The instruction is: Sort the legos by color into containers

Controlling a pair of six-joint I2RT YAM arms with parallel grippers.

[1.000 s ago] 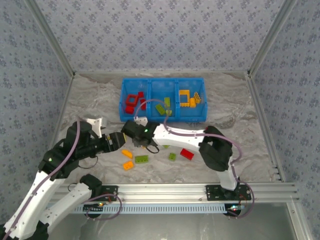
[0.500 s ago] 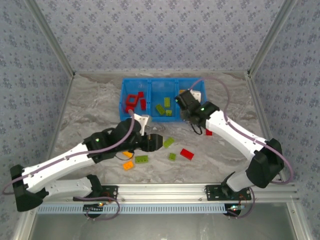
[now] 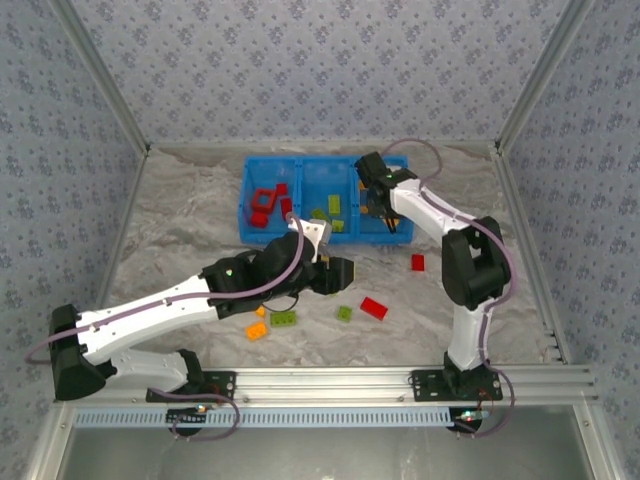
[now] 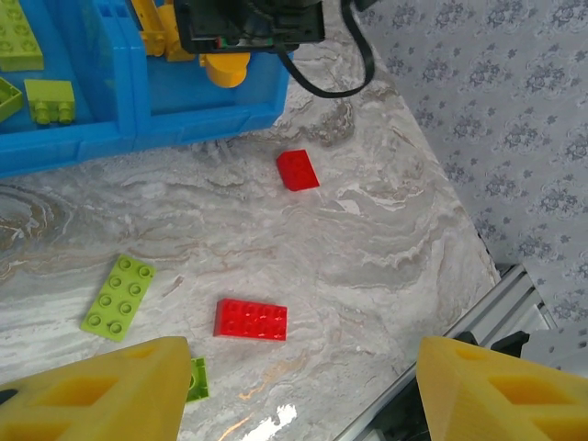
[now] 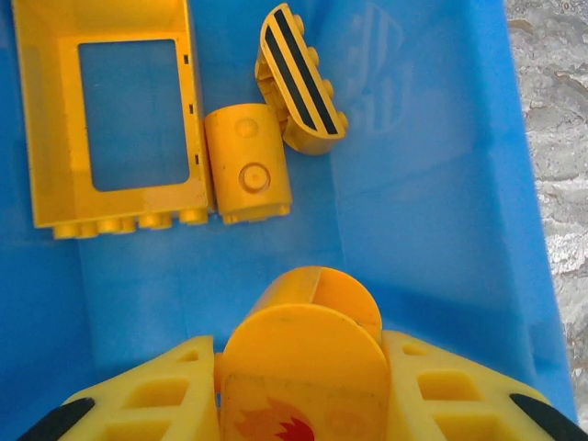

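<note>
Holding yellow brick [image 5: 303, 335] in right gripper [image 5: 299, 390] above bin [image 5: 432, 184]; left gripper [image 4: 299, 395] open, empty. Risk: bouncing out if released too high.

Glossy plastic bin [image 5: 432, 211], smooth shiny plastic bricks [image 4: 250, 319], a marbled tabletop [image 4: 386, 239] with faint sheen, dull metal rail [image 3: 330, 378].

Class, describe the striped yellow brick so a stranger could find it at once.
Start at the long blue bin and take its right-hand compartment, the one holding yellow pieces. The brick lies beside a plain yellow cylinder block; it alone carries black stripes.
</note>
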